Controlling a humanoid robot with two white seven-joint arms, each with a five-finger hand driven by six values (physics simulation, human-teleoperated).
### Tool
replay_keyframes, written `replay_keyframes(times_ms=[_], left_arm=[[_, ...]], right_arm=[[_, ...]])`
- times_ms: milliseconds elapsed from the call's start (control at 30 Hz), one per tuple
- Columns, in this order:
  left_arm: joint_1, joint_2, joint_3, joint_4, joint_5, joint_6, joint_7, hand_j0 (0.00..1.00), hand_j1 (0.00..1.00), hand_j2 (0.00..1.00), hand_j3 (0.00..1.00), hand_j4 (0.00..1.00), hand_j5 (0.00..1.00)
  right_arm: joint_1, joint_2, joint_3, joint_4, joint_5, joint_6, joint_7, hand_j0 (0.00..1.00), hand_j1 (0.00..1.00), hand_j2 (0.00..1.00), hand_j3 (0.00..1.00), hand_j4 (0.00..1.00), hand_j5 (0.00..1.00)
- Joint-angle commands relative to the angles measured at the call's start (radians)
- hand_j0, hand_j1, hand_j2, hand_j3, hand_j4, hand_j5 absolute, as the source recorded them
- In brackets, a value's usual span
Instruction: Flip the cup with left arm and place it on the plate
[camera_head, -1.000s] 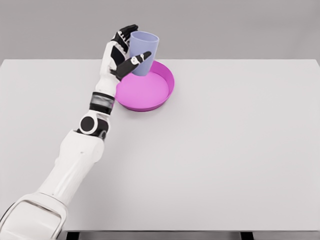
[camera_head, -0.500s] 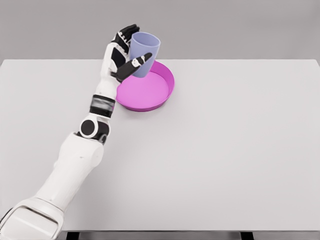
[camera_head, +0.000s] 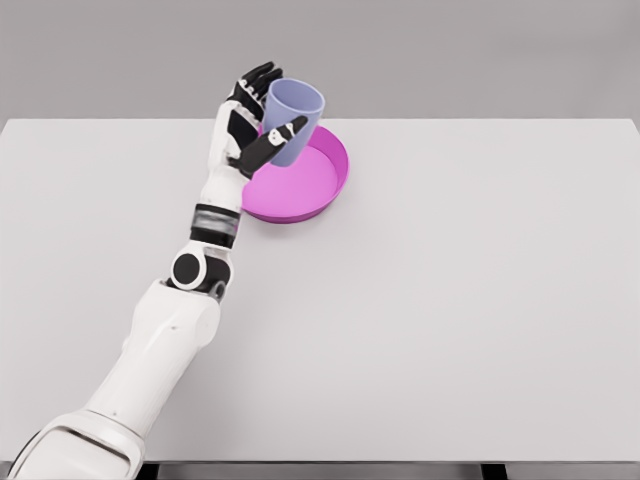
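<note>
Left hand (camera_head: 252, 125) wraps its fingers (camera_head: 262, 76) and thumb around the cup (camera_head: 293, 120), holding it mouth-up over the far rim of the pink plate (camera_head: 325, 185) on the white surface (camera_head: 450, 300); the flip looks done, and the placing step is in hand; next the cup must come down level onto the plate before the hand lets go.
</note>
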Motion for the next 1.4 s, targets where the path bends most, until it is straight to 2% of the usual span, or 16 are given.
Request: replay_keyframes(times_ms=[0,100,267,400,600,733,833,1000,1067,1200,1367], left_arm=[[0.0,-0.001,0.029,-0.001,0.001,0.0,0.0,0.72,0.72,0.72,0.72,0.72,0.72],[-0.003,-0.001,0.046,0.006,0.009,0.0,0.003,0.72,0.72,0.72,0.72,0.72,0.72],[-0.014,-0.001,0.048,0.061,0.03,0.0,0.006,0.72,0.72,0.72,0.72,0.72,0.72],[-0.014,-0.001,0.045,0.062,0.03,0.0,0.005,0.72,0.72,0.72,0.72,0.72,0.72],[-0.012,-0.001,0.04,-0.013,0.032,0.0,-0.005,0.69,0.69,0.69,0.69,0.69,0.69],[-0.012,-0.001,0.025,-0.024,0.098,0.0,-0.005,0.68,0.68,0.68,0.68,0.68,0.68],[-0.012,-0.001,-0.012,-0.016,0.142,0.0,-0.005,0.68,0.68,0.68,0.68,0.68,0.68],[-0.011,-0.001,-0.015,0.001,0.167,0.0,-0.005,0.69,0.69,0.69,0.69,0.69,0.69],[-0.011,-0.001,-0.015,-0.001,0.169,0.0,-0.005,0.71,0.71,0.71,0.71,0.71,0.71],[-0.014,-0.001,-0.017,-0.011,0.169,0.0,0.0,0.88,0.88,0.88,0.88,0.88,0.88],[-0.026,-0.001,-0.021,-0.014,0.165,0.0,-0.002,0.9,0.9,0.9,0.9,0.9,0.9]], right_arm=[[0.0,0.0,0.0,0.001,0.0,0.0,0.0,1.0,1.0,1.0,1.0,1.0,1.0],[0.0,0.0,0.0,0.0,0.001,0.0,0.0,1.0,1.0,1.0,1.0,1.0,1.0],[0.0,0.0,0.0,0.0,0.0,0.0,0.0,1.0,1.0,1.0,1.0,1.0,1.0],[0.0,0.0,0.0,0.0,0.0,0.0,0.0,1.0,1.0,1.0,1.0,1.0,1.0],[0.0,0.0,0.0,0.0,0.0,0.0,0.0,1.0,1.0,1.0,1.0,1.0,1.0],[0.0,0.0,0.0,0.0,0.0,0.0,0.0,1.0,1.0,1.0,1.0,1.0,1.0],[0.0,0.0,0.0,0.0,0.0,0.0,0.0,1.0,1.0,1.0,1.0,1.0,1.0],[0.0,0.0,0.001,0.0,0.0,0.0,0.001,1.0,1.0,1.0,1.0,1.0,1.0],[0.0,0.0,0.0,0.001,0.0,0.0,0.0,1.0,1.0,1.0,1.0,1.0,1.0],[0.0,0.0,0.0,0.0,0.0,0.0,0.0,1.0,1.0,1.0,1.0,1.0,1.0],[0.0,0.0,0.0,0.001,0.0,0.0,0.0,1.0,1.0,1.0,1.0,1.0,1.0]])
